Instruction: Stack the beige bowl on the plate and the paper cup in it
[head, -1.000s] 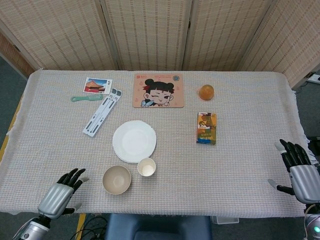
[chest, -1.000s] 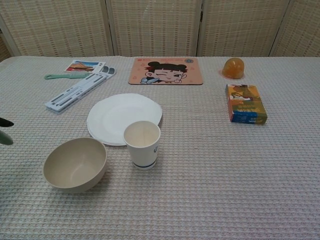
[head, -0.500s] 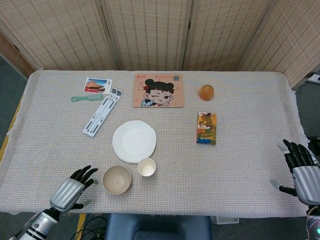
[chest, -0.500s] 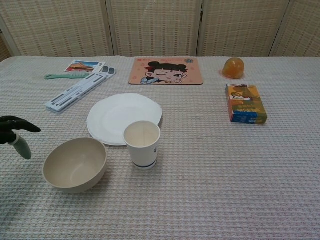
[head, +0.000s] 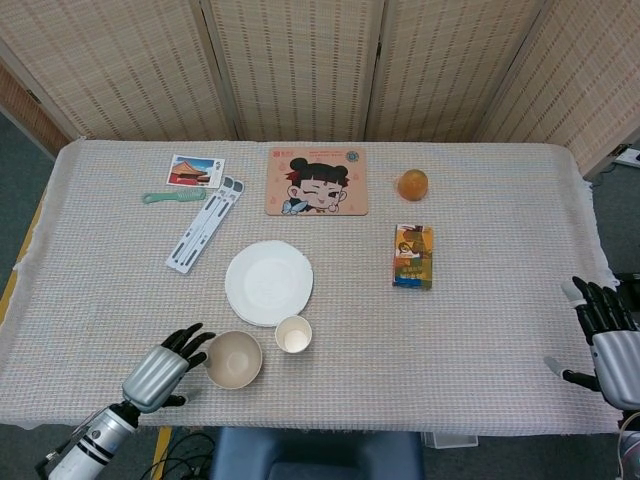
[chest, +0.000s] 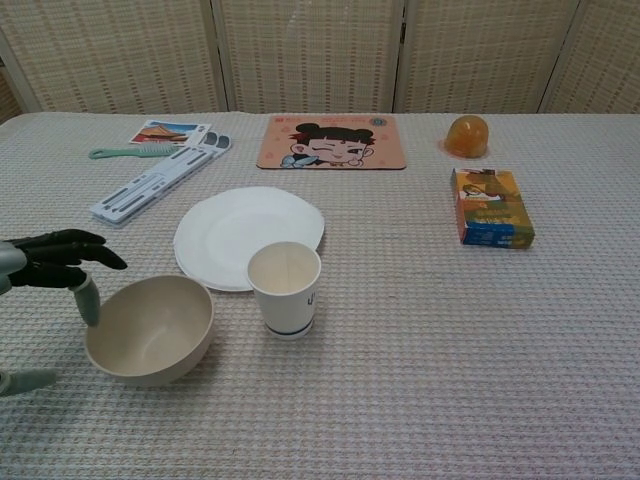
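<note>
The beige bowl (head: 233, 358) (chest: 150, 327) stands upright near the table's front edge, just left of the paper cup (head: 293, 334) (chest: 285, 288). Behind them lies the white plate (head: 268, 283) (chest: 247, 233), with nothing on it. My left hand (head: 164, 367) (chest: 52, 268) is open right beside the bowl's left rim, fingers spread toward it; whether they touch the rim I cannot tell. My right hand (head: 605, 336) is open at the table's far right edge, far from everything and outside the chest view.
A cartoon mat (head: 317, 181), an orange fruit (head: 412, 184) and a colourful box (head: 413, 256) lie further back and right. A photo card (head: 195, 170), green comb (head: 172, 196) and white folding stand (head: 205, 223) lie at back left.
My left hand has moved right along the front edge, closing in on the bowl's left side. My right hand has barely moved. Bowl, cup and plate have not moved.
</note>
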